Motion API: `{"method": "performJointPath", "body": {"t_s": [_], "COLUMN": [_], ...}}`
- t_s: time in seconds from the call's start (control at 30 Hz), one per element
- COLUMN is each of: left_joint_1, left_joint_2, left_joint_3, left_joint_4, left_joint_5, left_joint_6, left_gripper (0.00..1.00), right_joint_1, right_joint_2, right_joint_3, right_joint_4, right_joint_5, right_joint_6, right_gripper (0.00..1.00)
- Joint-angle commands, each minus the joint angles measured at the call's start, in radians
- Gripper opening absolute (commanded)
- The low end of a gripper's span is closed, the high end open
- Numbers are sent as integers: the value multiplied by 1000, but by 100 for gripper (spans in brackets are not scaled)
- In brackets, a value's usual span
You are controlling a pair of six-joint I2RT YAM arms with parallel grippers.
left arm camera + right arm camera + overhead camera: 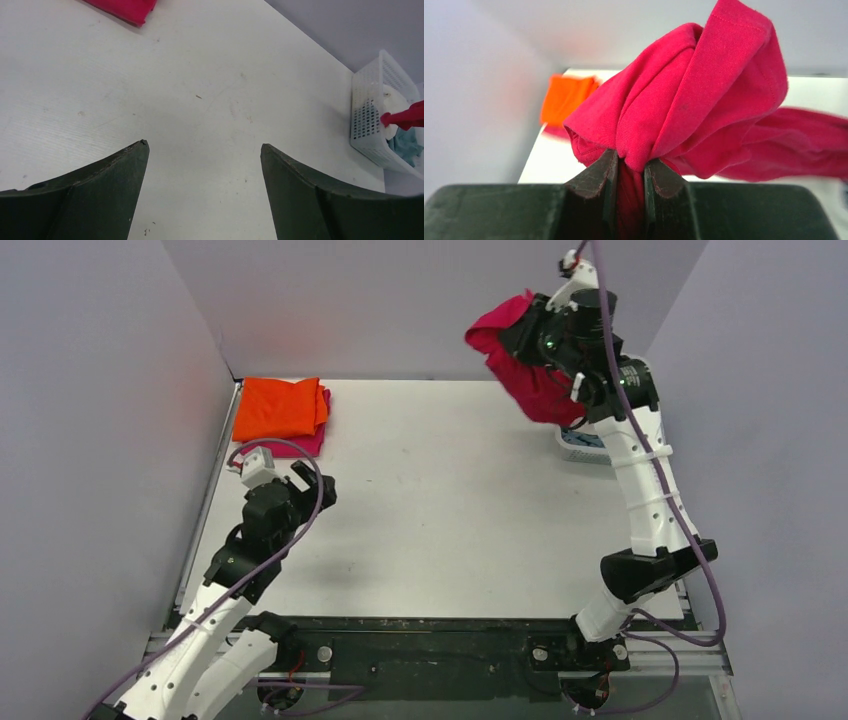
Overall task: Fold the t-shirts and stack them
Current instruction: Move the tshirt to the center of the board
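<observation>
Right claw [630,172] pinches the bunched crimson t-shirt [704,90] aloft — basket [578,444] largely hidden behind it — left claw [203,145] spread.

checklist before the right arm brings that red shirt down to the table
1. Right fingers shut on the crimson shirt: ok, cloth is pinched between them.
2. Shirt's hanging end clear of the basket: cannot tell, it hangs right by the rim.
3. Left fingers open and empty, ready to take a corner: ok.
4. Bare table in the middle to spread on: ok.
5. Orange shirt stacked on the magenta shirt, out of the way in the far left corner: ok.
6. Crimson shirt hanging open for a flat lay: not ok, it is bunched.
</observation>
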Motion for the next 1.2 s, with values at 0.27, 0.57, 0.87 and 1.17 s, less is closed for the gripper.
{"method": "performJointPath", "body": {"t_s": [0.27, 0.57, 0.87, 1.17], "left_joint_1": [6, 6, 9, 78], "left_joint_2": [-151, -230, -76, 128], "left_joint_3": [76, 76, 25, -120], "left_joint_4": [-328, -409, -375, -187], "left_joint_5": [-119, -143, -67, 275], "left_joint_6": [-178, -200, -196, -167], "left_gripper": [93, 93, 93, 79], "right_joint_1": [403, 303, 96, 95], "right_joint_2": [-52, -251, -437, -527], "right_joint_3": [108, -387, -1030, -1089], "right_joint_4": [-28, -8, -115, -141], "right_joint_5": [-83, 177, 564, 560], "right_joint_6": [-26, 126, 189, 106], "right_gripper": [0, 0, 91, 88]}}
